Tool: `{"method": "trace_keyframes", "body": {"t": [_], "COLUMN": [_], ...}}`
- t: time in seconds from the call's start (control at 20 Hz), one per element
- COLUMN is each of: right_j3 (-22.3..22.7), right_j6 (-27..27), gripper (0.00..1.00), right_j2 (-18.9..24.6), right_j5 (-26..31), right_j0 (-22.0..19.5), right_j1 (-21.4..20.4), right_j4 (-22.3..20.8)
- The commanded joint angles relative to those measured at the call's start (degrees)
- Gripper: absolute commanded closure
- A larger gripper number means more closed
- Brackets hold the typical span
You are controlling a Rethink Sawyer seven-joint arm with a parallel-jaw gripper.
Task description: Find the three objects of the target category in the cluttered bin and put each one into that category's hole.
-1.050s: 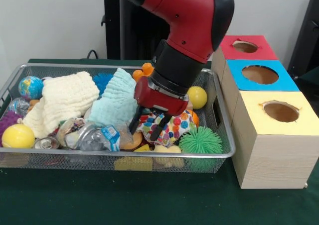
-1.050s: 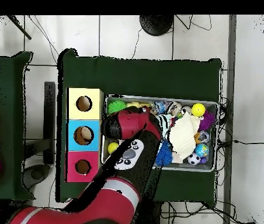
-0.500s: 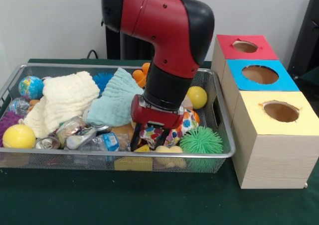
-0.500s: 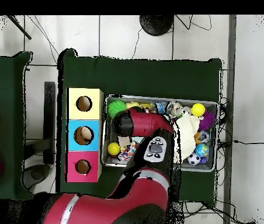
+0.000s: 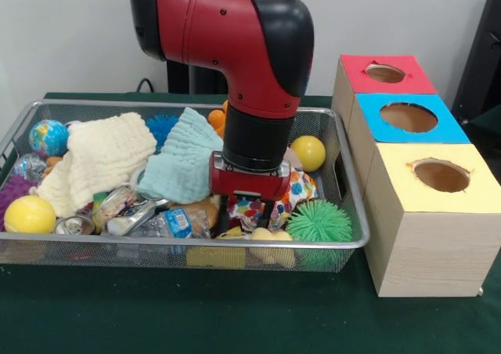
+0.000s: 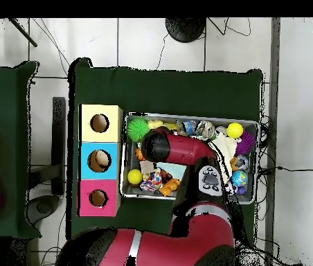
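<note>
at the bin's (image 5: 356, 240) five o'clock side, the gripper (image 5: 249, 211) hangs over the soft, light polka-dot toy (image 5: 296, 191); pinch its middle. finger state: cannot tell.

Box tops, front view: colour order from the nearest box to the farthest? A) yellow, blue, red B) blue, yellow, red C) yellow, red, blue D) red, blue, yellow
A: the yellow box sits nearest, the blue box is in the middle, and the red box is farthest back.
</note>
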Motion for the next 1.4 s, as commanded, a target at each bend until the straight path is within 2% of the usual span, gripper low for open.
{"method": "trace_keyframes", "body": {"t": [0.05, 0.2, 0.35, 0.55, 0.65, 0.85, 0.95, 1.05, 1.4], "right_j3": [8.8, 10.5, 12.8, 13.4, 14.6, 14.6, 14.5, 14.1, 14.2], "right_j6": [0.2, 0.3, 2.9, 7.9, 11.0, 17.8, 20.4, 20.8, 24.6], "gripper": [0.0, 0.0, 0.0, 0.0, 0.0, 0.0, 0.0, 0.0, 0.0], "right_j2": [12.5, 12.0, 9.9, 7.8, 7.9, 6.5, 5.3, 4.8, 5.0], "right_j5": [7.1, 7.7, 8.0, 8.3, 4.8, -4.7, -6.8, -6.8, -14.6], "right_j0": [-2.2, -2.6, -1.2, 0.8, 0.9, 2.7, 4.1, 4.9, 5.8], "right_j1": [-1.3, -4.1, -8.4, -9.8, -10.2, -7.9, -6.7, -5.8, -2.0], "right_j4": [-2.2, -2.8, -2.1, 0.8, 2.4, 5.6, 7.9, 9.6, 15.1]}}
